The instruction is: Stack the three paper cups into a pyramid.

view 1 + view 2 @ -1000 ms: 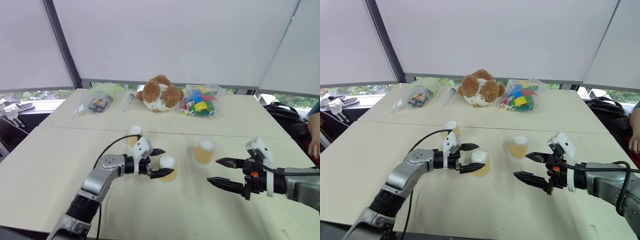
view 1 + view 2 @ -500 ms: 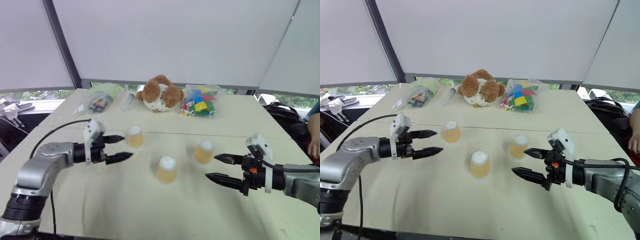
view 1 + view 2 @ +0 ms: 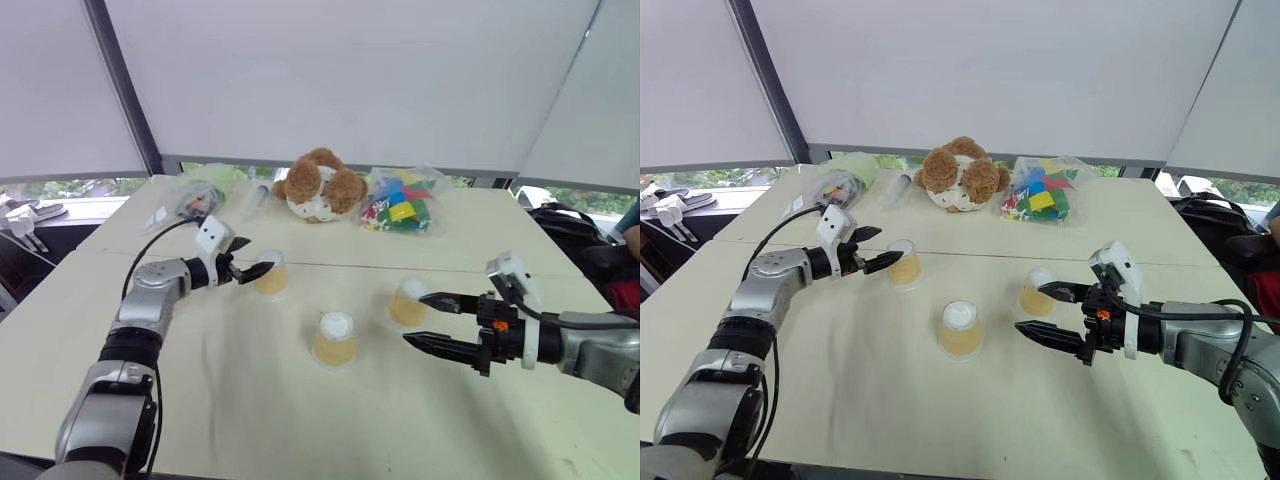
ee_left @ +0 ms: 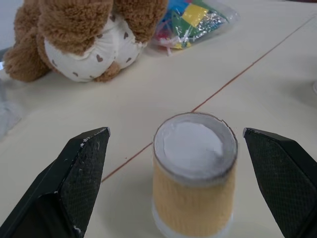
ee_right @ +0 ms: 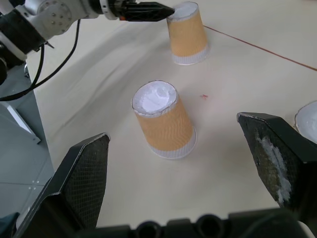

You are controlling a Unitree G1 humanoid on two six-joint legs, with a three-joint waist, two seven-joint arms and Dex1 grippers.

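Okay, I've got my left gripper [image 3: 872,250] level with the far-left paper cup [image 3: 904,262], fingers spread wide and nothing between them but air, the cup standing upside down just ahead on the table [image 3: 840,400]. My right gripper [image 3: 1048,312] hovers wide open too, beside the right cup [image 3: 1038,291]; the middle cup [image 3: 960,329] sits apart, nearer me. No pyramid yet. I'd say this is the reach for the first pick: next I need to straddle that cup squarely, then close gently without crushing it.
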